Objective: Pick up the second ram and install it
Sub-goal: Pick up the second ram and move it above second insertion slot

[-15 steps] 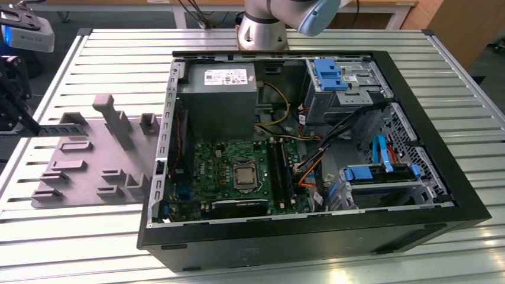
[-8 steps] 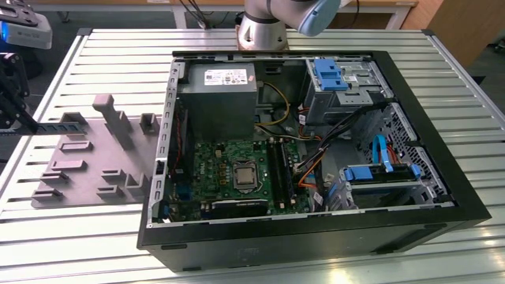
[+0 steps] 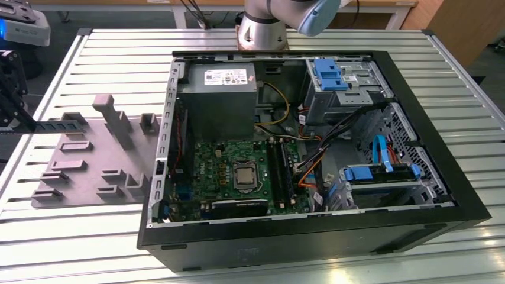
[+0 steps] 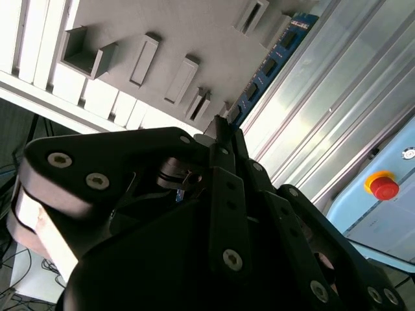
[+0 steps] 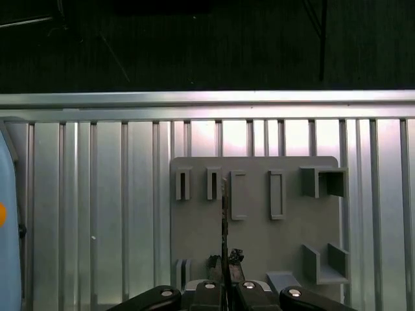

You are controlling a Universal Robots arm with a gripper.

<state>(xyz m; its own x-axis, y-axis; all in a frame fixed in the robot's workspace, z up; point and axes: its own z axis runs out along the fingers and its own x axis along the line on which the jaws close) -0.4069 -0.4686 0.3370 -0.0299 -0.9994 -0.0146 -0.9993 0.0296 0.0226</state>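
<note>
The second ram [image 4: 269,65] is a thin blue-green strip with black chips. My gripper [image 4: 224,126] is shut near the middle of it, and the ends stick out past the fingertips. The first wrist view shows the ram [image 5: 224,214] edge-on, rising from the gripper [image 5: 224,262] over the grey fixture plate [image 5: 259,240]. In the exterior view the gripper [image 3: 18,121] is at the far left, and the ram [image 3: 55,125] reaches toward the plate [image 3: 87,171]. The black memory slots [image 3: 278,168] lie on the motherboard [image 3: 229,171] inside the open computer case [image 3: 316,236].
The case holds a power supply [image 3: 217,94], drive bays with blue clips [image 3: 332,77] and loose cables [image 3: 316,160]. The arm's base [image 3: 264,26] stands behind the case. A red stop button [image 4: 384,186] sits on the slatted aluminium table [image 3: 94,236].
</note>
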